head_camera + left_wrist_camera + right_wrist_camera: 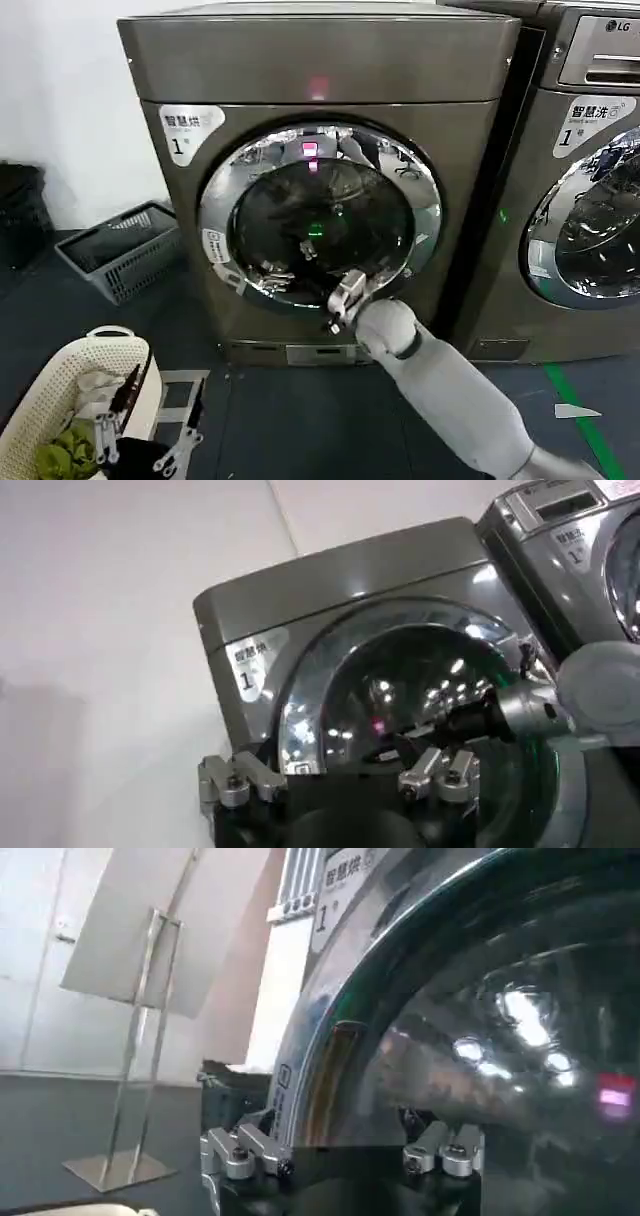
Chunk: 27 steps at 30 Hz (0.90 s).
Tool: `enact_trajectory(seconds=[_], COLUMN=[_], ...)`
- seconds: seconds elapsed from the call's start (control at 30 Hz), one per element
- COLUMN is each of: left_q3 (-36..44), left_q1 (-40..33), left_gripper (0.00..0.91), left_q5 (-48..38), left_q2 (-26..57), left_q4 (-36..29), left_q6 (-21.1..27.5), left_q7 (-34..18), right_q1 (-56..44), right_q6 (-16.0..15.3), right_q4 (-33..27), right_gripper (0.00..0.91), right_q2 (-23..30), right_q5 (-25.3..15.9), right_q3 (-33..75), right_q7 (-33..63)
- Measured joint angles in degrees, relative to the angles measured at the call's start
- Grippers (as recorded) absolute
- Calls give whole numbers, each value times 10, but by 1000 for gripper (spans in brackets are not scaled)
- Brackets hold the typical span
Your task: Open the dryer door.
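The dryer (330, 60) is a bronze-grey front-loader with a white "1" label and a pink light, straight ahead of me. The dryer door (320, 215), a wide chrome ring around dark glass, lies flush against the front. My right gripper (343, 298) is in front of the door's lower part, open. In the right wrist view the chrome ring (330, 1038) stands close before the spread fingers (245, 1151) of that gripper (345, 1153). My left gripper (163, 392) hangs low at the left, open and holding nothing, well away from the dryer (330, 590).
An LG-marked machine (590, 180) stands right beside the dryer. A grey crate (125, 250) sits on the floor by the white wall at left. A white laundry basket (60, 400) with clothes is under my left arm. Green tape (585, 420) marks the floor.
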Motion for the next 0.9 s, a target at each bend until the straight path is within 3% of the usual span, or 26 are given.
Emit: enact_trajectory(seconds=[0.9], left_q3=[-3], left_q1=[3], left_gripper=[907], left_q5=[3], left_q2=[-1], left_q4=[-1], left_q6=[-3], left_q7=[-1], right_q1=[44], right_q6=[6], right_q4=[-106], right_gripper=[907], right_q2=[75], right_q5=[-21], right_q3=[-26], right_q7=[-2])
